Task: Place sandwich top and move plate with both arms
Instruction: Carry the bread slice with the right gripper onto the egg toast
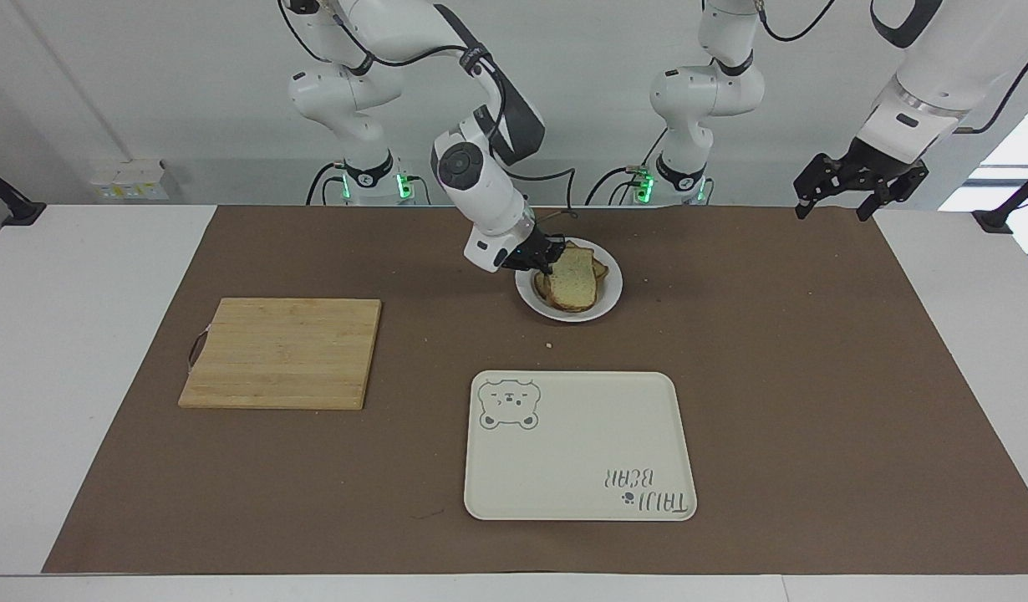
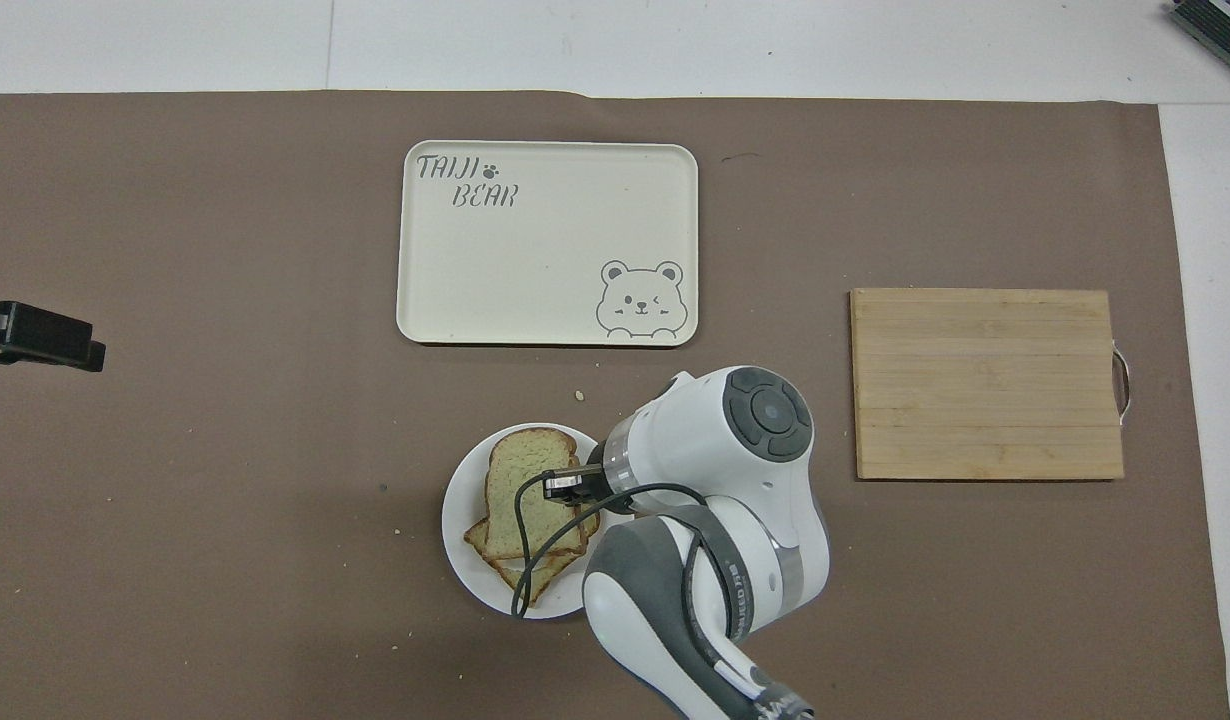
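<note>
The small white plate (image 1: 612,288) (image 2: 459,505) sits on the brown mat near the robots. The sandwich top (image 1: 576,281) (image 2: 518,488), a pale speckled slice, lies slightly tilted over the toast on that plate, and only some corners of that toast (image 2: 531,583) peek out. My right gripper (image 1: 541,259) (image 2: 573,486) is shut on the slice's edge on the side toward the right arm's end. My left gripper (image 1: 833,206) (image 2: 37,336) hangs open in the air over the mat's edge at the left arm's end, holding nothing.
A cream tray with a bear drawing (image 1: 581,447) (image 2: 545,245) lies farther from the robots than the plate. A wooden cutting board (image 1: 282,353) (image 2: 985,385) lies toward the right arm's end. A crumb (image 1: 548,344) sits between plate and tray.
</note>
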Controlling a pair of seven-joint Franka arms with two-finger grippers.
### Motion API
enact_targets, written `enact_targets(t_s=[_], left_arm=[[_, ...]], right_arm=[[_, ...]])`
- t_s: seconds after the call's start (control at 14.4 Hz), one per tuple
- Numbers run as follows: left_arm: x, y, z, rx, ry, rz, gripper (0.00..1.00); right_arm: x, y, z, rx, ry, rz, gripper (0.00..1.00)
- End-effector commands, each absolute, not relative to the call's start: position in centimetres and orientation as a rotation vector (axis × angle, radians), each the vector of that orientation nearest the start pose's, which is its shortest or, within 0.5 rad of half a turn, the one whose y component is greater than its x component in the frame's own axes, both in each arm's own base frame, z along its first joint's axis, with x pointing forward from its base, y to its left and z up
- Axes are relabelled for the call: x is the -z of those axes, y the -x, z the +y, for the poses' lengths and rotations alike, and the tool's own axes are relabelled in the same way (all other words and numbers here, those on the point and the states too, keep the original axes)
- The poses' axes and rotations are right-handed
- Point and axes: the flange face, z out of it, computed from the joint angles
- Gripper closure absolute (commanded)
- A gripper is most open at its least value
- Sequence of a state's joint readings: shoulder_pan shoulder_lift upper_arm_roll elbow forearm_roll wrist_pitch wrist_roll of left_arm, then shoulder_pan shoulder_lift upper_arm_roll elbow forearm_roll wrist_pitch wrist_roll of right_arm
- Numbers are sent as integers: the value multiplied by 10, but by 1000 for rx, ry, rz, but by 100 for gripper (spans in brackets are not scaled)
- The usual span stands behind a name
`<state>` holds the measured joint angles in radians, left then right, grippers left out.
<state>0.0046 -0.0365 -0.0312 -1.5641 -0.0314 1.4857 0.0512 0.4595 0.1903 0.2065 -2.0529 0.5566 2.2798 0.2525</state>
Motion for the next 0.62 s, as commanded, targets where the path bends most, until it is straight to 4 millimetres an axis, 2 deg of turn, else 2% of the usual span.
enact_targets(t_s=[0.0, 0.21, 0.28, 0.35, 0.42, 0.56], left_arm=[[-642, -527, -17, -75, 3160, 136, 0], [-641, -527, -17, -77, 3160, 136, 0], [-642, -527, -16, -75, 3160, 136, 0], [-641, -527, -17, -77, 3160, 138, 0], [-642, -527, -16, -75, 3160, 133, 0], [-642, -527, -16, -75, 3160, 136, 0]], right_arm=[[-345, -447, 369, -246, 2692, -9, 100], [-337, -445, 368, -263, 2698, -25, 100], [-337, -446, 366, -264, 2698, -20, 80], [-336, -450, 363, -267, 2698, -6, 38], [-335, -452, 360, -264, 2700, 1, 0], [-337, -460, 356, -239, 2710, 0, 0]])
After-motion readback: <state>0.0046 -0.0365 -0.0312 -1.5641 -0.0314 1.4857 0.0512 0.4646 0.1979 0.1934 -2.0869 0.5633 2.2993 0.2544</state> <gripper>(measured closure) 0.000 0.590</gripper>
